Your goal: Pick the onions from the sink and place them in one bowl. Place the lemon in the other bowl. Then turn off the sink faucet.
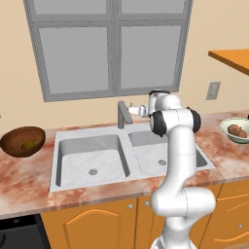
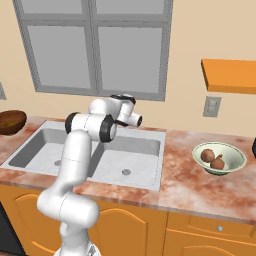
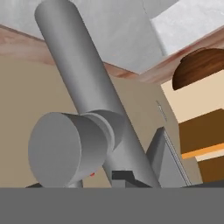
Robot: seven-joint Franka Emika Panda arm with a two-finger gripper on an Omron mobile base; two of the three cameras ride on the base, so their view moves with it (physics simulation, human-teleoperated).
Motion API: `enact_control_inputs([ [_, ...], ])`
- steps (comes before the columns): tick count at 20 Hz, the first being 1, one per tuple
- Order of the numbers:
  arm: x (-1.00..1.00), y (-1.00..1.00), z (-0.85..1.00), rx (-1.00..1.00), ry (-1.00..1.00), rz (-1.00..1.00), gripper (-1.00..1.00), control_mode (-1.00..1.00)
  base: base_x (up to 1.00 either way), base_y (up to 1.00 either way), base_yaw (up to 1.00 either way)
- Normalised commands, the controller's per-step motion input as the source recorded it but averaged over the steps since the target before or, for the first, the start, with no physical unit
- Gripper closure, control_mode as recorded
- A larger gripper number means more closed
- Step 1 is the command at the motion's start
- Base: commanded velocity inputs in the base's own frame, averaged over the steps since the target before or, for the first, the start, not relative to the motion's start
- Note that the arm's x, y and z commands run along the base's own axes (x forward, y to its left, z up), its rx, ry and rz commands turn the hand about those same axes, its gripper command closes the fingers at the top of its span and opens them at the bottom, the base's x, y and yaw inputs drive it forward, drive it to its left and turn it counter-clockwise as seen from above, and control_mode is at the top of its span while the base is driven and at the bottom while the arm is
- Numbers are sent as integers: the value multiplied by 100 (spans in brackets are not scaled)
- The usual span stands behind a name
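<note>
Wooden bowl (image 1: pixel 19 138): was seen at the far left of the marbled desk (image 1: pixel 29 180), close beside the sink; its dark rim was also caught in the hand view (image 3: pixel 201 65) and at the left edge of the right base view (image 2: pixel 11 120).
Lemon (image 1: pixel 28 144): was found lying inside the wooden bowl, low against its inner wall.
Sink (image 1: pixel 87 160): a light-grey double basin was set into the desk under the window (image 1: pixel 112 44); both basins showed a round drain and held no fruit.
Faucet (image 1: pixel 122 113): the grey post was stood behind the divider between the two basins, seen close up in the hand view (image 3: pixel 83 83) with its round cap beside it.
Jaws (image 1: pixel 133 111): were held level at the faucet, pointed to the left from the white wrist; whether they were spread or pressed together could not be told, since the fingertips were barely shown at the bottom of the hand view and were hidden in the right base view.
Arm (image 1: pixel 177 160): was raised in front of the right basin, bent over toward the faucet.
Pale bowl (image 2: pixel 220 159): was placed on the desk to the right of the sink, well apart from it.
Onions (image 2: pixel 212 158): two reddish-brown balls were seen lying together inside the pale bowl, touching or nearly so.
Wall outlet (image 2: pixel 212 106): was mounted above the desk, behind the pale bowl.
</note>
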Motion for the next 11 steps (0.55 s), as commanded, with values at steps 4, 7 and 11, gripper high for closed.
enact_control_inputs([
  [4,96,9,-9,2,3,31,100,-100,0,0,0],
  [7,91,21,-15,0,1,36,100,-100,0,0,0],
  [11,83,35,-24,0,0,38,100,-100,0,0,0],
])
